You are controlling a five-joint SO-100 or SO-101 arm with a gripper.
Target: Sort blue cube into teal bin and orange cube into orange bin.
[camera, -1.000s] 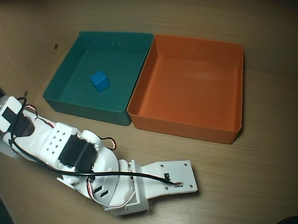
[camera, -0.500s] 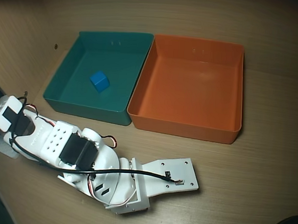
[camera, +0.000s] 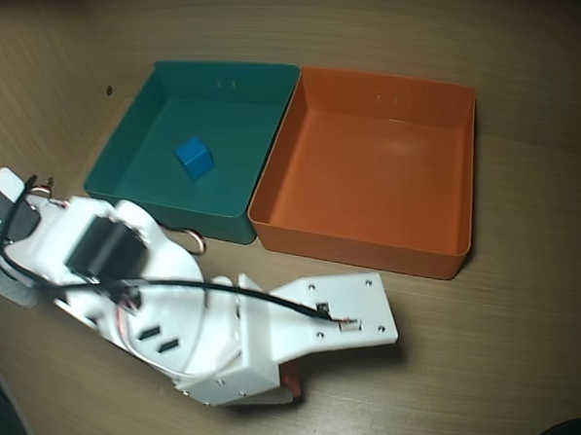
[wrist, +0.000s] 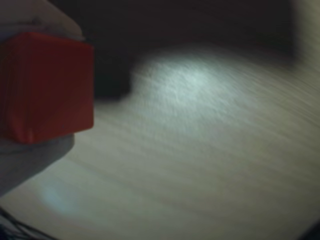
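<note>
Gripping the orange cube (wrist: 46, 86) above the table (wrist: 210, 160), the claw (wrist: 37, 92) is clamped on it, while the blue cube (camera: 193, 157) rests inside the teal bin (camera: 140, 122) beside the orange bin (camera: 367, 243).

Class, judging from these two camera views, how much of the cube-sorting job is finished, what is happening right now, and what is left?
Done: the blue cube lies inside the teal bin. In hand: the wrist view shows the orange cube between the fingers of the hand, above the bare table; overhead, only a sliver of it shows under the arm. Left: the orange bin is empty, so the cube must be carried there and released.
</note>
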